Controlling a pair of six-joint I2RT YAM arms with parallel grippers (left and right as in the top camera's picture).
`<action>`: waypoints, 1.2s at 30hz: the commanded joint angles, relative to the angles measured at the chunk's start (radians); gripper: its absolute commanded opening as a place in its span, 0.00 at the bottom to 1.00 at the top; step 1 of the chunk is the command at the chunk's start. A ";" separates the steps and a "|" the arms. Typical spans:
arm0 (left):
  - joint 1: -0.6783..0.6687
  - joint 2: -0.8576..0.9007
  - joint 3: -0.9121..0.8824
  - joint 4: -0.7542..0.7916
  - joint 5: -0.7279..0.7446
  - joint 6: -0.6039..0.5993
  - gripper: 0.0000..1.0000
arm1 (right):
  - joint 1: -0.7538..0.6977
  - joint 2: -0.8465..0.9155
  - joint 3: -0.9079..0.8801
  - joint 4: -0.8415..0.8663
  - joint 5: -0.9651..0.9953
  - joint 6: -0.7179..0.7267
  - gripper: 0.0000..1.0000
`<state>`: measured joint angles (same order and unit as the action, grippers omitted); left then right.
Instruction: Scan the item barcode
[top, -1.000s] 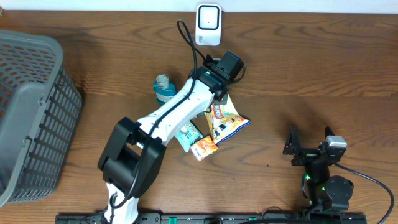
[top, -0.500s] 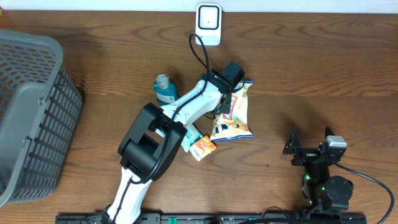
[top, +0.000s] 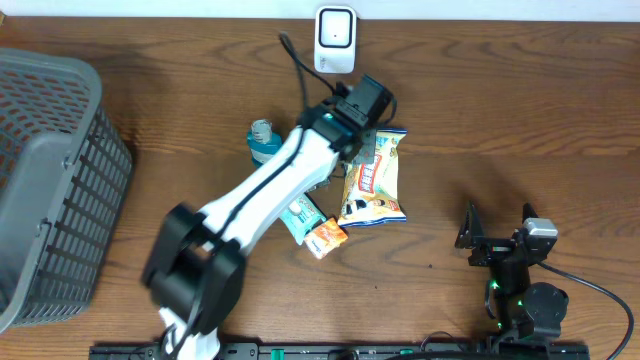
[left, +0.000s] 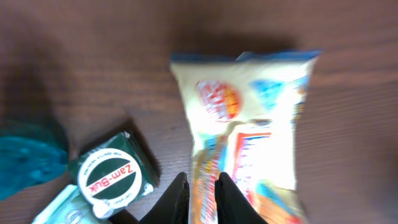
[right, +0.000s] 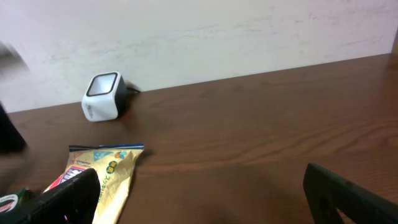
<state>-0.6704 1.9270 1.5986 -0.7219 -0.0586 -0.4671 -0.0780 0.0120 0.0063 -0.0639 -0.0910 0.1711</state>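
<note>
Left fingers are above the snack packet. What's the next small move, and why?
Probably open the left fingers wider and lower them to the snack packet to grip it. The left fingers are above it, not holding it, and the packet appears to lie on the table, printed front up, short of the scanner.

You're likely at a mock shop checkout: a white barcode scanner (top: 335, 40) sits top centre of the wooden tabletop (top: 520, 110), a grey shopping basket (top: 45, 170) fills the left edge, and a retail snack packet (top: 373, 185) lies mid-frame.
</note>
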 joint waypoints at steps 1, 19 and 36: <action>-0.016 -0.036 0.008 -0.003 -0.012 0.003 0.17 | 0.008 -0.005 -0.001 -0.004 0.003 -0.011 0.99; -0.055 0.136 -0.011 0.023 0.051 -0.150 0.10 | 0.008 -0.005 -0.001 -0.004 0.003 -0.011 0.99; -0.055 0.283 -0.011 0.057 0.052 -0.253 0.95 | 0.008 -0.005 -0.001 -0.004 0.003 -0.011 0.99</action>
<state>-0.7280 2.1460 1.6009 -0.6510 -0.0055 -0.7090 -0.0780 0.0120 0.0063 -0.0639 -0.0910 0.1711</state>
